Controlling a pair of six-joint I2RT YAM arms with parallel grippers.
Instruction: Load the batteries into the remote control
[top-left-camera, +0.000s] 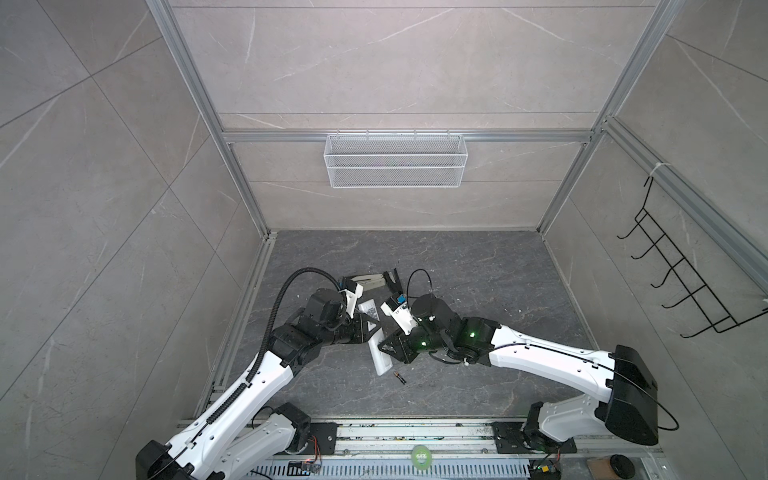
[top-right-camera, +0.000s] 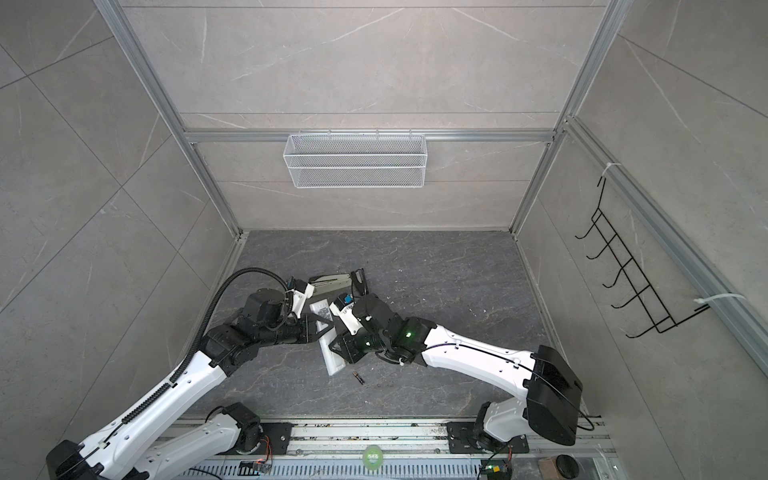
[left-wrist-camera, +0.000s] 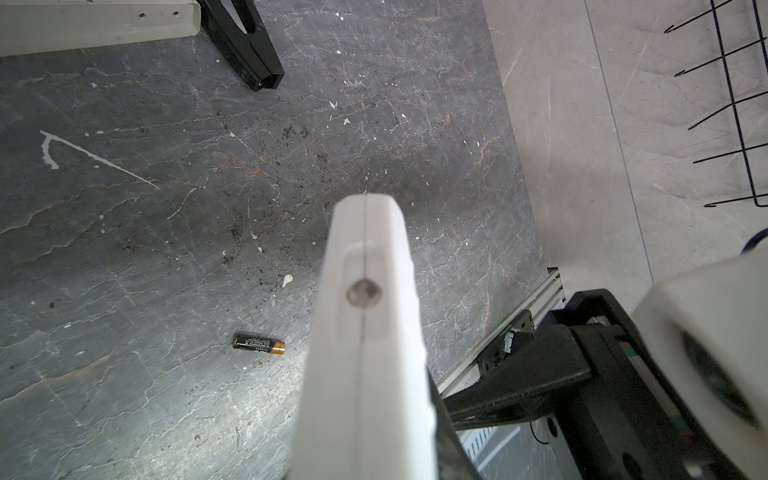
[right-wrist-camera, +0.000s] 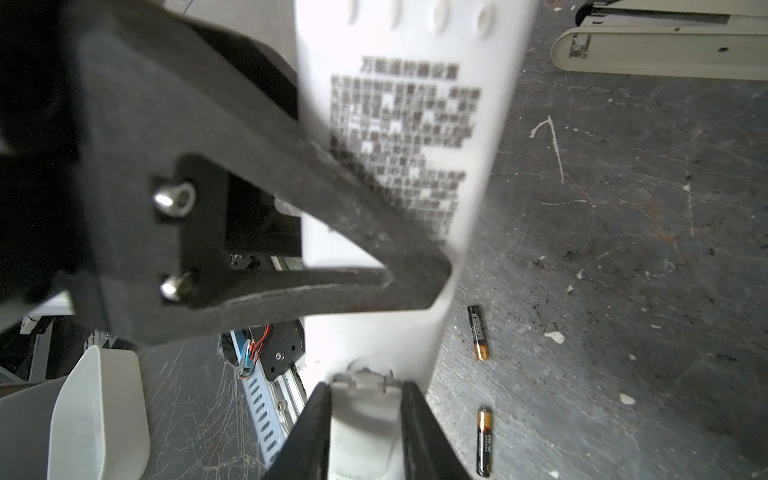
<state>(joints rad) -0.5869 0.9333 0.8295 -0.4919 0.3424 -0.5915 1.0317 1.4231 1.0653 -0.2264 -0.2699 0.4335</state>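
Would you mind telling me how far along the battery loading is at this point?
Done: the left hand grips the remote control, printed back showing. In hand: the right hand sits at its battery cover, fingers either side. Left: both batteries lie loose on the table, so neither is loaded yet.

The remote control (right-wrist-camera: 374, 340) showed its white back in the right wrist view, and on it stood a printed label (right-wrist-camera: 409, 141) in dark Chinese characters. The heading read 万能遥控器设置; the dense lines under it were too blurred to read. The two batteries (right-wrist-camera: 478, 332) (right-wrist-camera: 484, 440) to its right bore fine pale print, too small to read. In both top views the label (top-left-camera: 372, 311) (top-right-camera: 322, 311) was illegible.
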